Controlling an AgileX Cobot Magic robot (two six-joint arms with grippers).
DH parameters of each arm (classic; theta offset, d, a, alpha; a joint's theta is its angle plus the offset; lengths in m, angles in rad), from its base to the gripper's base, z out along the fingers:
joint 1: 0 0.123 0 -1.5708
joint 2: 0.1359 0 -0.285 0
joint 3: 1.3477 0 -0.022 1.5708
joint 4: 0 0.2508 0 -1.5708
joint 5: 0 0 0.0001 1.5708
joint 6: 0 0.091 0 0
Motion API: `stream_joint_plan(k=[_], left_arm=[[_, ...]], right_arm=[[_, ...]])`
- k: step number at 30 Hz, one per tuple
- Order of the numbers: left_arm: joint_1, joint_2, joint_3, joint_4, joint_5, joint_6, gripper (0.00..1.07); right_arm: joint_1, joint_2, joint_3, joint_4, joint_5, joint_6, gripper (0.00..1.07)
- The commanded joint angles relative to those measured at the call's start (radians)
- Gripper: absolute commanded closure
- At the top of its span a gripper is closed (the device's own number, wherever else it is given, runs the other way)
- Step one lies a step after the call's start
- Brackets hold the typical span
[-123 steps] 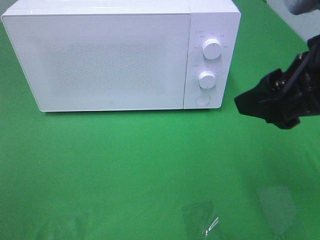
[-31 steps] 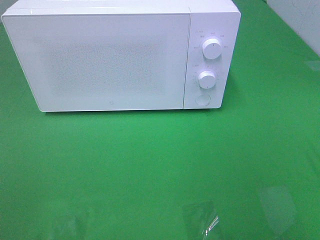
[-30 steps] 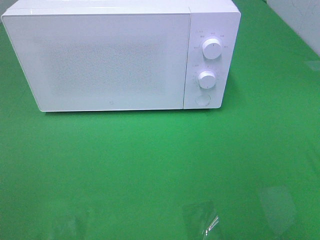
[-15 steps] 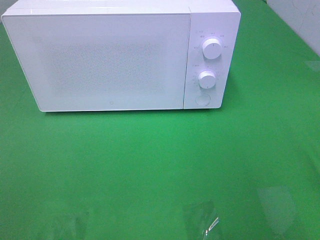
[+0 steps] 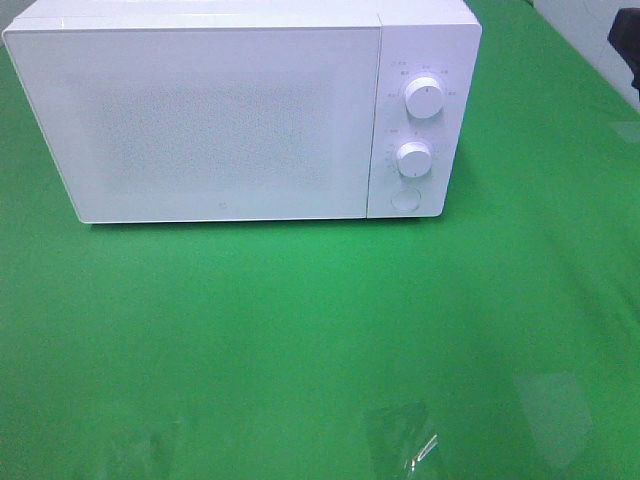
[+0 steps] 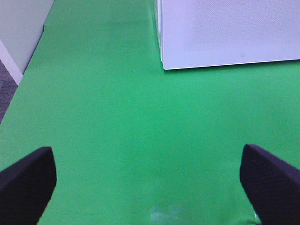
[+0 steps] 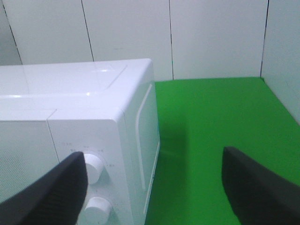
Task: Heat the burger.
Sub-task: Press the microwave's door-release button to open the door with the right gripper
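From the high camera the green counter [image 5: 300, 320] carries a white microwave [image 5: 220, 120] at its far left corner, the door [image 5: 200, 120] shut flat against the body. Two round knobs [image 5: 425, 98] and a push button [image 5: 404, 200] sit on the panel at the microwave's right end. The burger is not on any part of the counter that shows. The frosted door lets nothing through, so I cannot tell whether the burger is inside. A few scraps of clear film [image 5: 400, 440] lie near the front edge, and a dark bit of the right arm [image 5: 626, 40] pokes in at the far right corner. In the left wrist view the left gripper [image 6: 150, 187] hangs over bare green near the front left of the counter, its claw spread wide with nothing between the fingers. The microwave's lower front corner is well ahead of it. In the right wrist view the right gripper [image 7: 154, 187] is also spread wide and empty. It is raised beside the microwave's right end, level with the knobs, with white wall [image 7: 211, 37] behind. With the door closed and neither claw carrying anything, loading looks either already done or not yet begun. If the burger is inside, what is left is likely setting a knob.
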Motion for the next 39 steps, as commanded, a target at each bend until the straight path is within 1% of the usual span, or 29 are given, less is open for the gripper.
stream_joint_plan(k=[1,2,3,4,5,9,12,13,14,15,16,17,18,19,21,22,23,24,25,27,30,31,32,33,34,35,36,37,39], left_arm=[[-0.005,-0.018,0.004,0.001,-0.007,0.0,0.07],[-0.005,-0.018,0.004,0.001,-0.007,0.0,0.07],[-0.005,-0.018,0.004,0.001,-0.007,0.0,0.07],[-0.005,-0.018,0.004,0.001,-0.007,0.0,0.07],[-0.005,-0.018,0.004,0.001,-0.007,0.0,0.07],[-0.005,-0.018,0.004,0.001,-0.007,0.0,0.07],[-0.005,-0.018,0.004,0.001,-0.007,0.0,0.07],[-0.005,-0.018,0.004,0.001,-0.007,0.0,0.07],[-0.005,-0.018,0.004,0.001,-0.007,0.0,0.07],[-0.005,-0.018,0.004,0.001,-0.007,0.0,0.07],[-0.005,-0.018,0.004,0.001,-0.007,0.0,0.07],[-0.005,-0.018,0.004,0.001,-0.007,0.0,0.07],[-0.005,-0.018,0.004,0.001,-0.007,0.0,0.07],[-0.005,-0.018,0.004,0.001,-0.007,0.0,0.07],[-0.005,-0.018,0.004,0.001,-0.007,0.0,0.07],[-0.005,-0.018,0.004,0.001,-0.007,0.0,0.07],[-0.005,-0.018,0.004,0.001,-0.007,0.0,0.07],[-0.005,-0.018,0.004,0.001,-0.007,0.0,0.07],[-0.005,-0.018,0.004,0.001,-0.007,0.0,0.07],[-0.005,-0.018,0.004,0.001,-0.007,0.0,0.07],[-0.005,-0.018,0.004,0.001,-0.007,0.0,0.07],[-0.005,-0.018,0.004,0.001,-0.007,0.0,0.07],[-0.005,-0.018,0.004,0.001,-0.007,0.0,0.07],[-0.005,-0.018,0.004,0.001,-0.007,0.0,0.07],[-0.005,-0.018,0.004,0.001,-0.007,0.0,0.07],[-0.005,-0.018,0.004,0.001,-0.007,0.0,0.07],[-0.005,-0.018,0.004,0.001,-0.007,0.0,0.07],[-0.005,-0.018,0.004,0.001,-0.007,0.0,0.07],[-0.005,-0.018,0.004,0.001,-0.007,0.0,0.07]], right_arm=[[-0.003,0.045,0.011,-0.005,-0.122,-0.009,0.32],[-0.003,0.086,0.02,0.0,-0.201,-0.011,0.32],[-0.003,0.086,0.02,0.0,-0.201,-0.011,0.32],[-0.002,0.128,0.035,0.039,-0.27,-0.011,0.32],[-0.002,0.128,0.035,0.039,-0.27,-0.011,0.32],[0.0,0.222,0.07,0.174,-0.388,-0.051,0.32],[0.002,0.252,0.087,0.204,-0.427,-0.05,0.32],[0.035,0.285,0.102,0.253,-0.46,-0.044,0.32],[0.035,0.285,0.102,0.253,-0.46,-0.044,0.32],[0.077,0.313,0.115,0.295,-0.481,-0.043,0.32],[0.077,0.313,0.115,0.295,-0.481,-0.043,0.32],[0.132,0.343,0.123,0.341,-0.504,-0.044,0.32],[0.132,0.343,0.123,0.341,-0.504,-0.044,0.32],[0.182,0.377,0.129,0.386,-0.538,-0.044,0.32],[0.204,0.39,0.13,0.404,-0.551,-0.044,0.32],[0.261,0.425,0.13,0.455,-0.58,-0.044,0.32],[0.261,0.425,0.13,0.455,-0.58,-0.044,0.32],[0.319,0.459,0.13,0.517,-0.611,-0.044,0.32],[0.319,0.459,0.13,0.517,-0.611,-0.044,0.32],[0.443,0.526,0.13,0.597,-0.713,-0.044,0.32],[0.467,0.541,0.13,0.604,-0.734,-0.044,0.32],[0.517,0.57,0.129,0.619,-0.767,-0.043,0.32],[0.517,0.57,0.129,0.619,-0.767,-0.043,0.32],[0.569,0.602,0.125,0.638,-0.794,-0.035,0.32],[0.569,0.602,0.125,0.638,-0.794,-0.035,0.32],[0.617,0.631,0.12,0.659,-0.819,-0.023,0.33],[0.617,0.631,0.12,0.659,-0.819,-0.023,0.33],[0.657,0.649,0.114,0.679,-0.831,-0.02,0.33],[0.694,0.666,0.104,0.701,-0.834,-0.016,0.35]])
